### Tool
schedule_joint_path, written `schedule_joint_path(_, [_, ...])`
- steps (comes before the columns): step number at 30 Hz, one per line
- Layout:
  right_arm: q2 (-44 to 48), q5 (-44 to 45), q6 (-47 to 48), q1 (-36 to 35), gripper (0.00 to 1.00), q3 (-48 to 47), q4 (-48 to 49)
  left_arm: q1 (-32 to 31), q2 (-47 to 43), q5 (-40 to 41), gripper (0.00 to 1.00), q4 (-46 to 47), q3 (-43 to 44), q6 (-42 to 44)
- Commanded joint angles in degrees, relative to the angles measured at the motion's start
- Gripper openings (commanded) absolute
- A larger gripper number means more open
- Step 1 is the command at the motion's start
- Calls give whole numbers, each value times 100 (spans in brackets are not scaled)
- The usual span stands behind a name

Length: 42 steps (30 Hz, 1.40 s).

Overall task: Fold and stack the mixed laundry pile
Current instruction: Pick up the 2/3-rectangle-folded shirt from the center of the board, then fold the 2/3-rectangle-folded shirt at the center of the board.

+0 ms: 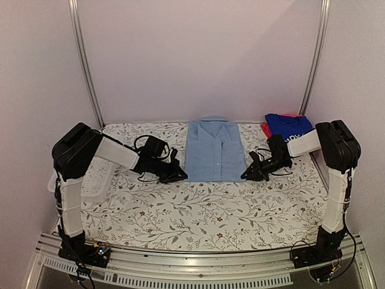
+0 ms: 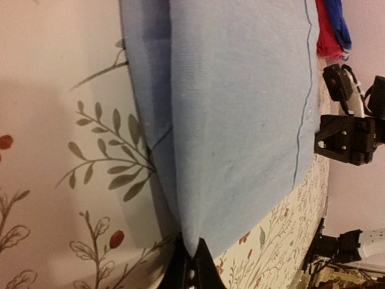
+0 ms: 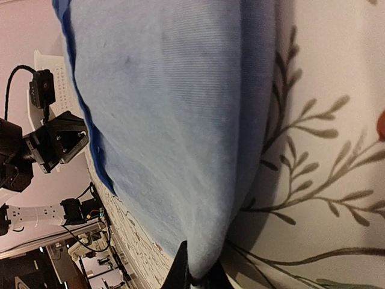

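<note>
The light-blue collared shirt (image 1: 213, 149) lies folded into a rectangle at the middle back of the table, collar away from me. My left gripper (image 1: 179, 176) is shut on its near left corner, seen in the left wrist view (image 2: 240, 120). My right gripper (image 1: 246, 176) is shut on its near right corner, seen in the right wrist view (image 3: 174, 120). The royal-blue shirt with white print (image 1: 289, 126) lies folded at the back right on top of a red-pink garment (image 1: 266, 128).
A white perforated basket (image 1: 96, 176) sits at the left edge under my left arm. The floral table cover (image 1: 204, 211) spreads over the table. Metal frame posts stand at the back corners, walls close on both sides.
</note>
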<state>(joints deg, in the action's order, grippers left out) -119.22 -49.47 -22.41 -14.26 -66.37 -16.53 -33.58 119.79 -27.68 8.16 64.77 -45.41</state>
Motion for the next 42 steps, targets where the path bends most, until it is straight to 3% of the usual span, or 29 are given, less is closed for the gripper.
schedule_joint_path(1, [-42,319,25,-63,2,487,-272,-209,-41,-219,0,-144,-217,102])
schedule_joint_path(9, [1159,56,246,-127,0,1792,-915,-628,-1198,-305,0,-98,-1550,-197])
schedule_joint_path(14, [2530,-4,430,-367,0,2565,-2152,-1225,-2520,-400,0,-594,-2243,-432])
schedule_joint_path(17, [3546,-64,178,-402,0,2511,-2798,-1497,-3348,-239,0,-1314,-2203,-573])
schedule_joint_path(22, [3933,214,-245,-387,0,1656,-3298,-1335,-3860,162,0,-2073,-1630,-609])
schedule_joint_path(25, [3575,395,-310,-348,2,850,-3251,-934,-3564,188,0,-2176,-1179,-549])
schedule_joint_path(36, [390,217,144,143,9,-2553,-3193,495,-1561,-476,0,-1792,565,-295])
schedule_joint_path(42, [-913,174,92,336,0,-4113,-3184,833,-68,-612,0,-1757,2195,-182])
